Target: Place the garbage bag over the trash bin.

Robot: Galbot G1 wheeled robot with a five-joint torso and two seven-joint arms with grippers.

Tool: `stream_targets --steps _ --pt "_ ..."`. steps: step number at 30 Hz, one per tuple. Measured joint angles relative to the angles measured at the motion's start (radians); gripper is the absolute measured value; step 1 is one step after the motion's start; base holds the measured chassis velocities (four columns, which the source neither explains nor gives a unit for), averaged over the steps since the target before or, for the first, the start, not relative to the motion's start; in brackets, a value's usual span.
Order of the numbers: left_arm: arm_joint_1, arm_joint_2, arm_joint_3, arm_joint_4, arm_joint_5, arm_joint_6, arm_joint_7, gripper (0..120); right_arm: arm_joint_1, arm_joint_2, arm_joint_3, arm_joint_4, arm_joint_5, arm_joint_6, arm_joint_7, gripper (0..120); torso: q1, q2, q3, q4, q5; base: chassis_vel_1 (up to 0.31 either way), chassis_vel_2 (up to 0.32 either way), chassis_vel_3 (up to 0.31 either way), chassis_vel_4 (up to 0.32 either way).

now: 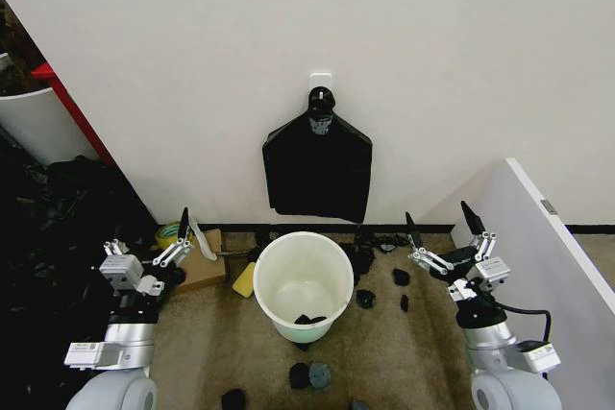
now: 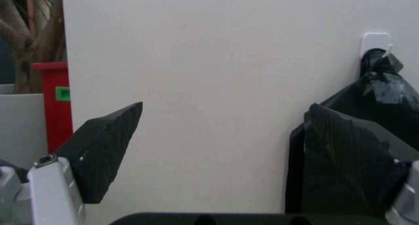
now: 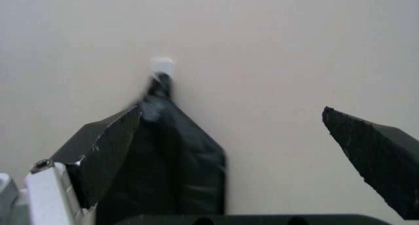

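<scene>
In the head view the trash bin (image 1: pixel 303 282) stands upright on the brown floor (image 1: pixel 384 352) near the foot of the white wall (image 1: pixel 288 26), its mouth bare and a small black scrap (image 1: pixel 309 319) lying inside on its pale bottom. Above and just behind it a flat bundle of black bags (image 1: pixel 318 172) hangs by its narrow neck from a white hook (image 1: pixel 320 79) on the wall. More black scraps (image 1: pixel 365 298) lie scattered on the floor around the bin, and a yellow item (image 1: pixel 243 280) sits just beside its left side. The left pincer (image 1: pixel 184 235) is raised to the left of the bin, fingers spread apart and holding nothing; the right pincer (image 1: pixel 438 221) is raised to the right of it, likewise spread and empty. A loose single garbage bag cannot be made out on the floor with any certainty. In the left wrist view the left pincer (image 2: pixel 222 146) has its dark fingertips (image 2: pixel 108 149) wide apart, facing the wall, with the hanging bundle (image 2: pixel 386 102) and hook (image 2: pixel 376 41) behind one of them and a red edge (image 2: pixel 56 102) off to the side. In the right wrist view the right pincer (image 3: pixel 236 151) is also wide apart, the blurred bundle (image 3: pixel 170 156) hanging from the hook (image 3: pixel 162 65) between its fingertips (image 3: pixel 105 151).
</scene>
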Motion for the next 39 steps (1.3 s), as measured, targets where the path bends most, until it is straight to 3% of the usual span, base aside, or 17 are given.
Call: stream_targets --steps 16,39 --pt "-0.007 -0.017 0.016 0.004 0.024 0.006 -0.037 100 0.002 0.003 -0.016 0.014 -0.09 -0.091 0.171 100 0.0 0.0 0.0 0.0 0.0 0.0 0.0 0.0 0.0" --pt "-0.005 -0.015 0.026 -0.004 0.03 0.005 -0.059 100 0.005 0.012 -0.032 0.014 -0.082 -0.076 0.143 100 0.0 0.0 0.0 -0.0001 0.0 0.0 0.0 0.0 0.0"
